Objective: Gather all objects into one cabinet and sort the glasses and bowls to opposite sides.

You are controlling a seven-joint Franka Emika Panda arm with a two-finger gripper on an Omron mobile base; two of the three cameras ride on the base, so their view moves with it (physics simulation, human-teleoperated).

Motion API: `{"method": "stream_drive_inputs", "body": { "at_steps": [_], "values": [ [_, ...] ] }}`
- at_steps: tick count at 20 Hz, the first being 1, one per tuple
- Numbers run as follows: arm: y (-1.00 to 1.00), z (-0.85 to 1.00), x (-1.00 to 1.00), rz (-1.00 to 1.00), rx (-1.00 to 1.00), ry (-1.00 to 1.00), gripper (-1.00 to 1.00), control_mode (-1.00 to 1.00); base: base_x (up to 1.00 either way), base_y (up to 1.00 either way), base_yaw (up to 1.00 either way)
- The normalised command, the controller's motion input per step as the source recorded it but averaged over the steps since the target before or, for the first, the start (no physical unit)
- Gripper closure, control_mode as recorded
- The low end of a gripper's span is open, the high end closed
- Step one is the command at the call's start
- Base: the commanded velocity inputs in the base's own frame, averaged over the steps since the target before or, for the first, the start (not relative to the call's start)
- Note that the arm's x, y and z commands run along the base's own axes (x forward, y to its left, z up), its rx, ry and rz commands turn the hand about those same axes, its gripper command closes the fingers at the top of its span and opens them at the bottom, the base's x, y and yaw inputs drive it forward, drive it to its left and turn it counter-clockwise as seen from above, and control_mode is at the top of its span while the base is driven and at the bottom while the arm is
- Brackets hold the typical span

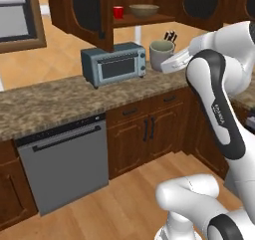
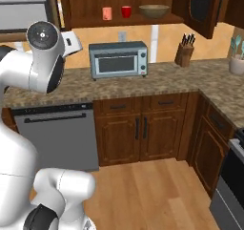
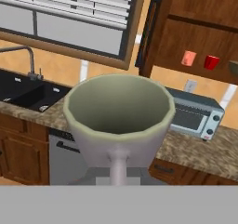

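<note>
1. Step in hand, as I judge it: carrying the grey mug (image 3: 118, 121) to the cabinet (image 2: 119, 0). It's the last of the cups to go in.
2. My pincer (image 3: 119, 172) is clamped narrow on the mug's side handle; in the hand view the mug sits right in front of the camera, mouth toward it, handle pointing down into the grip.
3. In the left base view the grey mug (image 1: 161, 55) hangs in the air to the right of the toaster oven (image 1: 114, 63), above the counter (image 1: 45, 104) and below the cabinet shelf.
4. Already on the shelf above the toaster oven: salmon-pink cup (image 2: 107, 13) to the left, red cup (image 2: 126, 12) just beside it, tan-brown bowl (image 2: 154, 11) off to the right, apart from the cups.
5. Cabinet doors stand open, so the shelf is reachable.
6. Next move, my call: drive the base closer to the counter with the mug held as it is, then lift it above shelf level, swing it left over the toaster oven, and set it down on the cup side, left of the bowl.
7. Watch for: the front edge of the shelf, the open door, and bumping the two cups; space near them looks tight.
8. Keep the mug upright before letting go.
</note>
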Motion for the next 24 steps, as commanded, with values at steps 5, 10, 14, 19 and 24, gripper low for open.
{"method": "stream_drive_inputs", "body": {
  "at_steps": [5,10,14,19,24],
  "values": [
    [0.00,0.00,0.00,0.00,0.00,0.00,1.00,1.00,0.62,-0.36,0.08],
    [0.00,0.00,0.00,0.00,0.00,0.00,1.00,1.00,0.66,-0.38,0.06],
    [0.00,0.00,0.00,0.00,0.00,0.00,1.00,1.00,0.78,-0.39,0.06],
    [0.00,0.00,0.00,0.00,0.00,0.00,1.00,1.00,0.84,-0.36,0.05],
    [0.00,0.00,0.00,0.00,0.00,0.00,1.00,1.00,0.94,-0.26,0.05]
  ]
}}
